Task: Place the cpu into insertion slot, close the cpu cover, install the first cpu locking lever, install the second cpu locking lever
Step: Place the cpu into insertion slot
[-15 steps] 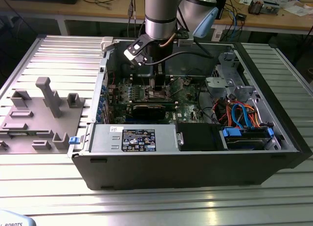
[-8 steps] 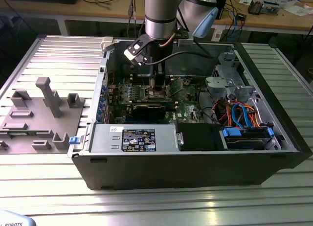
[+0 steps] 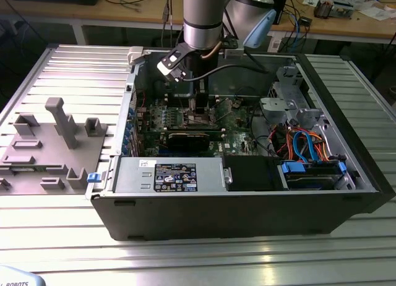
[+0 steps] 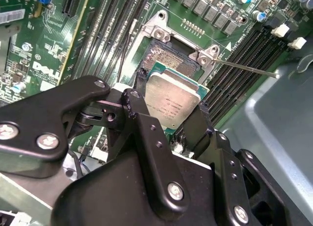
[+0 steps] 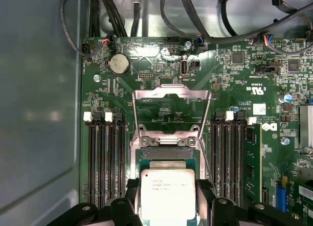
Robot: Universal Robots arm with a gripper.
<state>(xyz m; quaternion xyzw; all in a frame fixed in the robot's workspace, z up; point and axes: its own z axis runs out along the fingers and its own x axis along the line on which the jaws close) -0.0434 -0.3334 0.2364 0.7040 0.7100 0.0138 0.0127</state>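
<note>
Arm pointing straight down, gripper clamped on the cpu.
In both wrist views, two black fingers press on opposite edges of the cpu, which sits level between them; the wrist hangs vertical.

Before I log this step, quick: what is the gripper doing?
The gripper: closed on the cpu, at the insertion slot.

cpu hides part of the insertion slot; claw covers its edges.
</note>
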